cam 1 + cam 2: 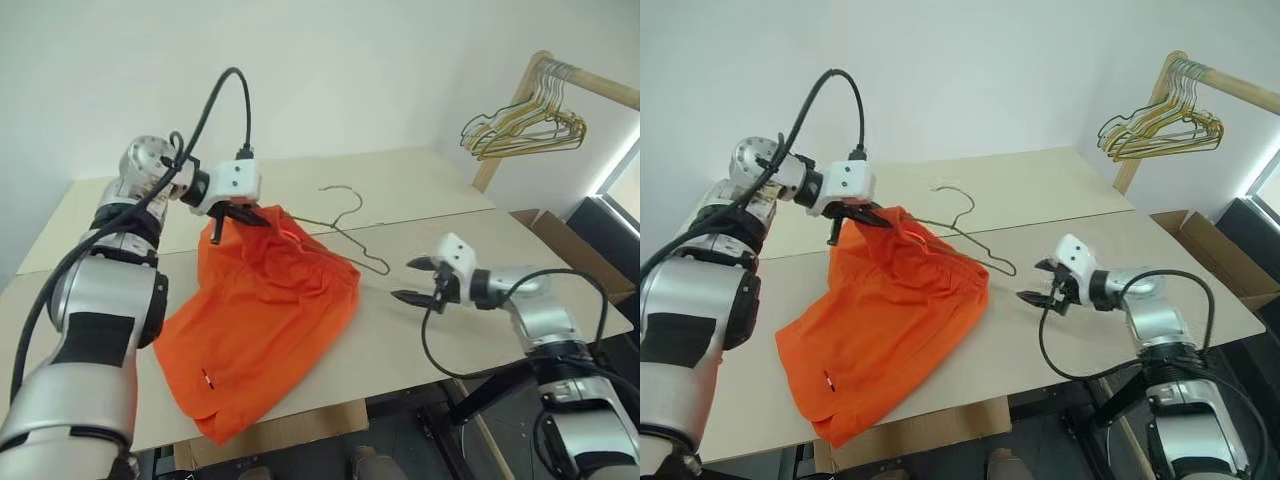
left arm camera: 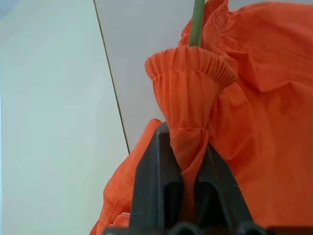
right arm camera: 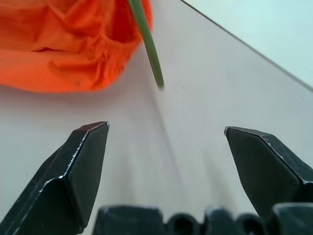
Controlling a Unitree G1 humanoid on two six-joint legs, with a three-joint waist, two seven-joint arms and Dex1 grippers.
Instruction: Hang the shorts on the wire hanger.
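Pinching the shorts waistband, left jaws closed; right jaws wide, near wire hanger

left hand — raised, fingers pinched shut | right hand — low, fingers spread wide

Bare desk lies open behind and to the right of the shorts, and the right end effector, fingers spread wide, hangs over a clear strip just beside the hanger, whose shoulder tip juts out of the cloth toward it. The left end effector is clamped on the waistband, lifting it into a peak that blocks the desk's middle, the cloth sprawling down to the near edge. At far right, a rack of hangers and a cardboard box hem in that side.
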